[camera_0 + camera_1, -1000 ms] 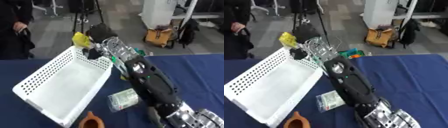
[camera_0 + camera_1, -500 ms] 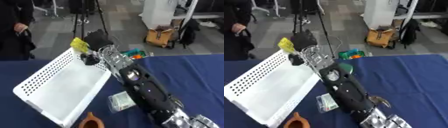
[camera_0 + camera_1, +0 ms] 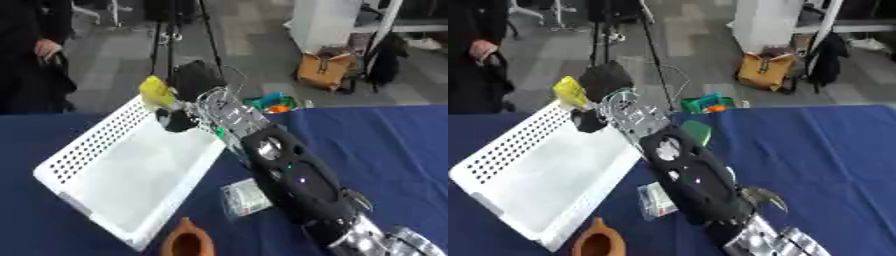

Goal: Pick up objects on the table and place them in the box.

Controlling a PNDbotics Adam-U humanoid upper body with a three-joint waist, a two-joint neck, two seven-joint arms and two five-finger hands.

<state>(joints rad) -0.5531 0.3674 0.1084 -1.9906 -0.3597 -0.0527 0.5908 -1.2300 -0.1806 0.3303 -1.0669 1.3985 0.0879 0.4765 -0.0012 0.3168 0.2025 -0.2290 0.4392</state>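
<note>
Right robot hand (image 3: 188,112): extended over far rim of white perforated plastic box (image 3: 131,172), fingers curled round small yellow object (image 3: 156,92). Box interior appears bare. Remaining on blue worktop (image 3: 385,145): clear packet (image 3: 245,197), brown clay pot (image 3: 186,243). Judged early; release pending.

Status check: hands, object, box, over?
Right hand over far end of white perforated plastic box, fingers shut on small yellow object. Left hand not in view. Clear packet and brown clay pot on table beside box.
</note>
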